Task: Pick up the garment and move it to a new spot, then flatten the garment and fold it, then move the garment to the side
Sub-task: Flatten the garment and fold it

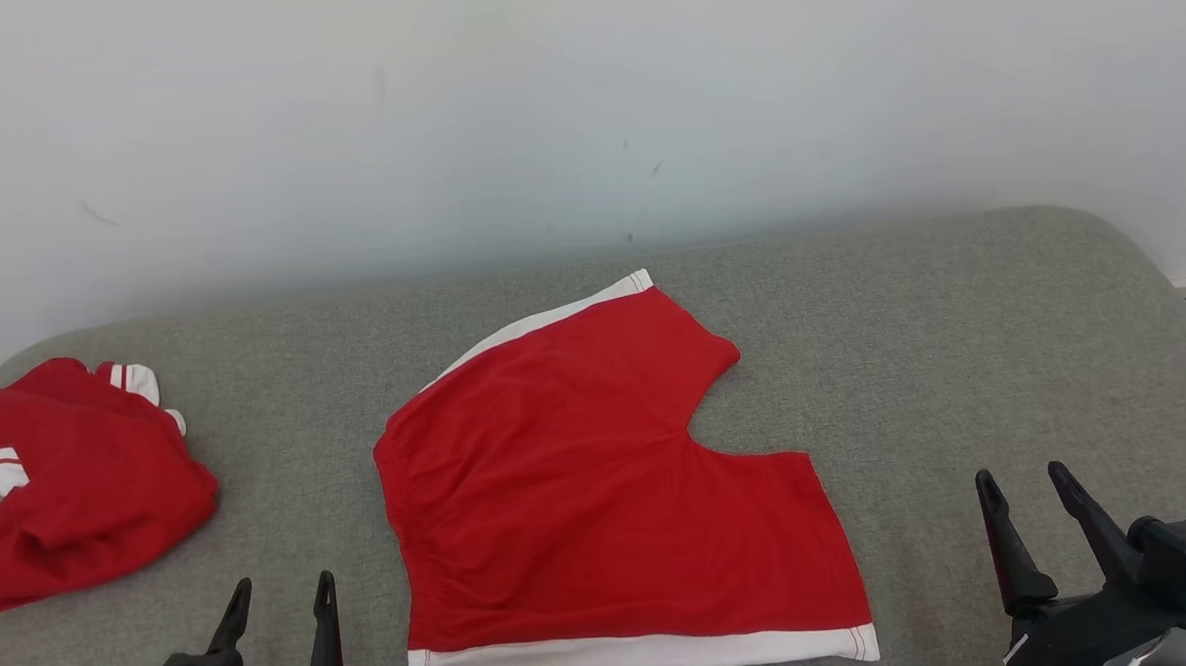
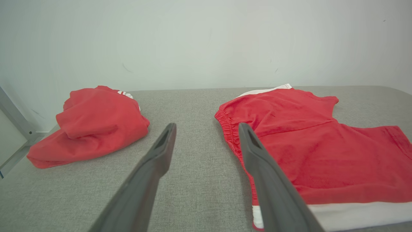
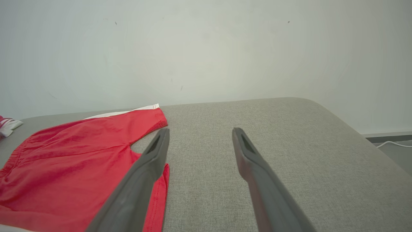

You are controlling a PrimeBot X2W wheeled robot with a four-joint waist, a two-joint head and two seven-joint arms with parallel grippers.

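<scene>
Shorts [image 1: 599,473] lie spread flat mid-table, nearer the near edge. The waistband [image 1: 392,502] faces the table's left edge and the two legs are splayed toward the right. One white side stripe [image 1: 637,656] runs along the near edge, the other [image 1: 543,323] points at the far edge. A few soft wrinkles near the waistband, otherwise flat.

My read: placing and flattening look done, and the fold is not started. You're at the fold step.

Left gripper [image 1: 282,585] sits at the near edge just left of the shorts' near-left corner, fingers spread wide and empty. Right gripper [image 1: 1022,474] is near the right end of the near edge, clear of the leg hem, also wide and empty.

For the next move I'd suggest taking the far leg hem with the right gripper and the far end of the waistband with the left. Pinch only the top piece and bring it over onto the near leg, stripe to stripe. Thin cloth, so go low.

A second red garment [image 1: 80,496] is bunched at the left edge of the grey table [image 1: 954,337]. Leave it, and keep the side spot clear of it.
</scene>
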